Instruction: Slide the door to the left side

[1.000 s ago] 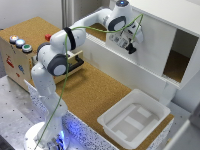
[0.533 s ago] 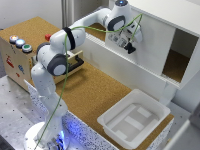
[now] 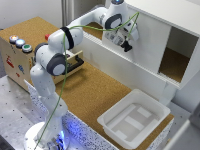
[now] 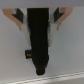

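Note:
The door [image 3: 147,42] is a plain white panel covering the middle of the white cabinet [image 3: 165,12]; the cabinet stays uncovered on the exterior view's right. My gripper [image 3: 125,45] is pressed against the door's face near its left part. In the wrist view the fingers [image 4: 40,45] are the two pale pads at the top left and right, with a dark column between them against the white door [image 4: 15,57]. The door's black handle is held between them.
The uncovered opening [image 3: 175,57] shows a cork floor inside. A shallow white plastic tray [image 3: 134,120] lies on the cork table near the front right. A wooden box with coloured buttons [image 3: 17,50] stands at the left, beside the arm's base.

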You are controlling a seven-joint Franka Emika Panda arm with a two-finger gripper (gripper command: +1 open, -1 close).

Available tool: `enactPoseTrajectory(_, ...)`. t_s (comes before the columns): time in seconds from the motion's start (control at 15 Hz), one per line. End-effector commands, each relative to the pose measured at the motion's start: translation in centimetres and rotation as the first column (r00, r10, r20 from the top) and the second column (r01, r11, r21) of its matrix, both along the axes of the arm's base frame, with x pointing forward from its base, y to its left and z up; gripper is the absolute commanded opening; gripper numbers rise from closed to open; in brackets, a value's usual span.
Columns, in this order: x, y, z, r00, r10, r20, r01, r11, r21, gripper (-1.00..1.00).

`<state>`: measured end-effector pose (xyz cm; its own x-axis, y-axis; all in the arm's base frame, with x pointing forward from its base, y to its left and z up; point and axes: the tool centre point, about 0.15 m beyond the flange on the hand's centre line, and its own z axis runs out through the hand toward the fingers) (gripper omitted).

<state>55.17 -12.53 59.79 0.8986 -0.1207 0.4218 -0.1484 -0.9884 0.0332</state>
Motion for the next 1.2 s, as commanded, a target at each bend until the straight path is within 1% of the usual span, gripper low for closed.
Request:
enactPoseTrajectory(0.0, 2.3, 4.1, -2.3, 0.999, -0.023, 0.034, 0.026, 0.995, -0.093, -1.0)
enactPoseTrajectory(0.2, 2.5, 4.8, -2.3, 0.999, -0.018, 0.037, 0.022, 0.995, -0.099, -1.0)
enactPoseTrajectory(0.87, 3.4, 7.9, -2.7, 1.0, -0.005, 0.019, 0.007, 0.992, -0.129, -1.0)
enactPoseTrajectory(1.13, 3.6, 9.5, -2.7, 1.0, 0.001, 0.025, 0.003, 0.991, -0.133, -1.0)
